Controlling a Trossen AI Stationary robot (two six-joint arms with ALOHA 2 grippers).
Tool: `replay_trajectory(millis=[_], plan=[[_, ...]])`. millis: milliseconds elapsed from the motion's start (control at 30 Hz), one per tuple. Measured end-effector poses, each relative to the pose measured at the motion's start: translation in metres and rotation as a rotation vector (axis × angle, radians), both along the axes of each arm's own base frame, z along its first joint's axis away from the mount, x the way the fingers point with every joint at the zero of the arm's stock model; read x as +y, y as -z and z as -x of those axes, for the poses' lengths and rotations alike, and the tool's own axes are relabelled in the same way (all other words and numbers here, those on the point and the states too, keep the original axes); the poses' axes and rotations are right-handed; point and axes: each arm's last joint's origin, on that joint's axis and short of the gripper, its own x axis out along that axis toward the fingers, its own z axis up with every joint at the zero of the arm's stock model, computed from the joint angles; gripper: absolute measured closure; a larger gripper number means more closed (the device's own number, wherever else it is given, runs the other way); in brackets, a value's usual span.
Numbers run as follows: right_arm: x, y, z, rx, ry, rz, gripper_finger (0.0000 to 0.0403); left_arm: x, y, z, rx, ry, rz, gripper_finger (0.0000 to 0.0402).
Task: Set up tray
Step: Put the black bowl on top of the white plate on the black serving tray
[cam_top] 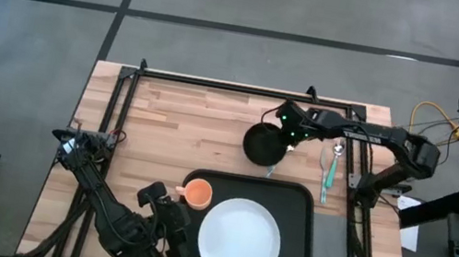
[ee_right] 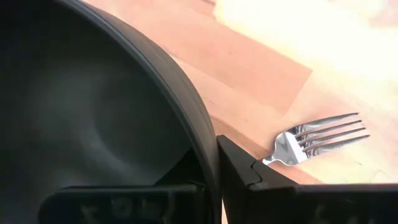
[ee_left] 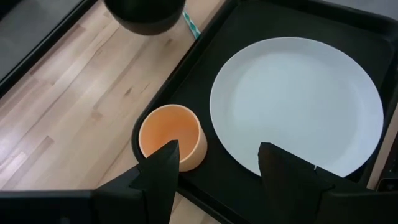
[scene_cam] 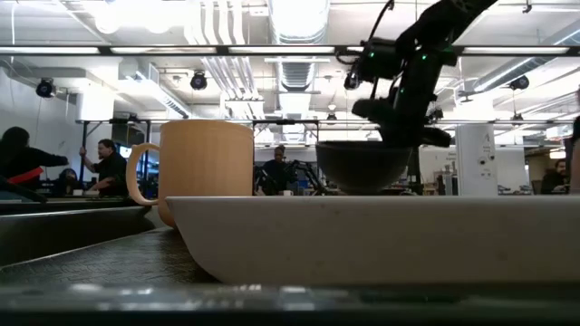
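A: Where's the tray (cam_top: 301, 217)?
B: Front-centre of table, w/ white plate (cam_top: 239, 240) on it and orange mug (cam_top: 197, 192) at its back-left corner. Grey napkin (cam_top: 332, 254) just beside tray's right edge.
A: R gripper (cam_top: 286, 140)?
B: Behind the tray, jaws pinched on rim of black bowl (cam_top: 262, 143). Fork (ee_right: 318, 138) and teal-handled spoon (cam_top: 331, 172) lie nearby on the wood.
A: L gripper (ee_left: 214, 167)?
B: Over tray's front-left, near mug, jaws apart, holding nothing.

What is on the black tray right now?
On the tray sit the white plate and the orange mug. Anything under the plate is hidden.
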Motion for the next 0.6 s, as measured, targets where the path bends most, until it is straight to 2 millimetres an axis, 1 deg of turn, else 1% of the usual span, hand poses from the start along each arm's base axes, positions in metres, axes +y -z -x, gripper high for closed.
replay_trajectory(millis=[233,400,500,600], plan=[[0.008,-0.021,0.009,-0.062,0.019,0.015,0.0392,0.0,0.0,0.0,0.0,0.0,0.0,0.0203],[0.016,-0.029,0.014,-0.064,0.025,0.023,0.0392,0.0,0.0,0.0,0.0,0.001,0.0,0.0202],[0.028,-0.037,0.014,-0.096,-0.02,0.022,0.0392,0.0,0.0,0.0,-0.001,0.001,0.001,0.0202],[0.051,-0.043,0.011,-0.133,-0.118,-0.008,0.0392,-0.001,0.0,0.0,-0.005,0.001,0.004,0.0202]])
